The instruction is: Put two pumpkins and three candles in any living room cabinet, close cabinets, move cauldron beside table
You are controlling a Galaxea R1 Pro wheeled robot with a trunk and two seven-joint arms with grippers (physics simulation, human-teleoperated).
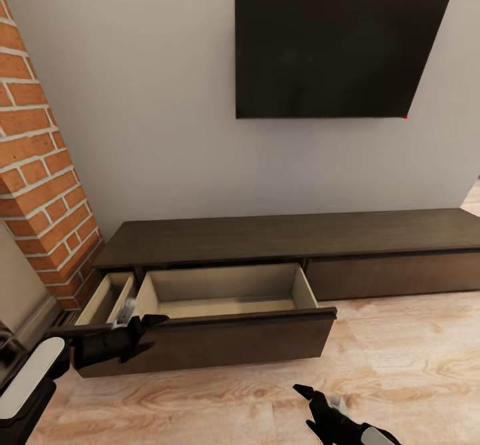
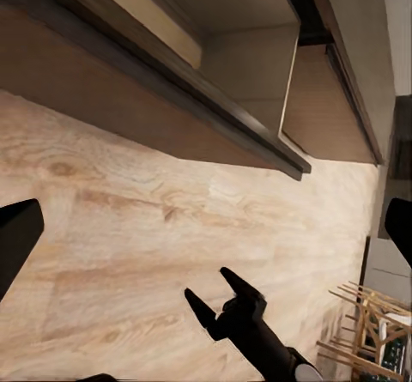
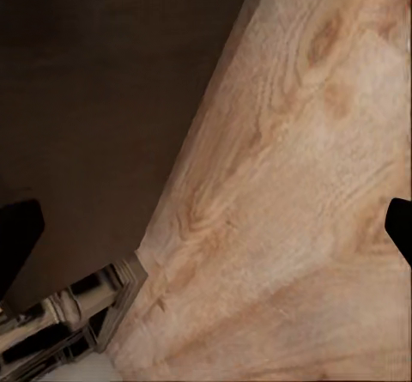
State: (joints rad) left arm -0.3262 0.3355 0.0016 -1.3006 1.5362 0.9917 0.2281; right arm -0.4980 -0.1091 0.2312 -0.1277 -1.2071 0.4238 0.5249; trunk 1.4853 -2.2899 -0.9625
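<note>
The long, low dark-brown cabinet point(image 1: 280, 235) stands against the wall. Its wide left drawer point(image 1: 227, 298) is pulled out and its inside looks empty. A narrow drawer point(image 1: 107, 298) at the far left also stands out. My left gripper point(image 1: 152, 333) is open at the left end of the wide drawer's front panel point(image 2: 129, 90), holding nothing. My right gripper point(image 1: 305, 405) hangs open and empty over the floor in front of that drawer, and it shows too in the left wrist view point(image 2: 215, 300). The pumpkins, candles, cauldron and table are out of view.
A red brick column point(image 1: 40, 165) rises left of the cabinet. A black screen point(image 1: 333, 45) hangs on the wall above it. The right drawer front point(image 1: 393, 275) is flush. Light wood floor point(image 1: 400, 365) stretches to the right. A wooden frame point(image 2: 369, 322) stands further off.
</note>
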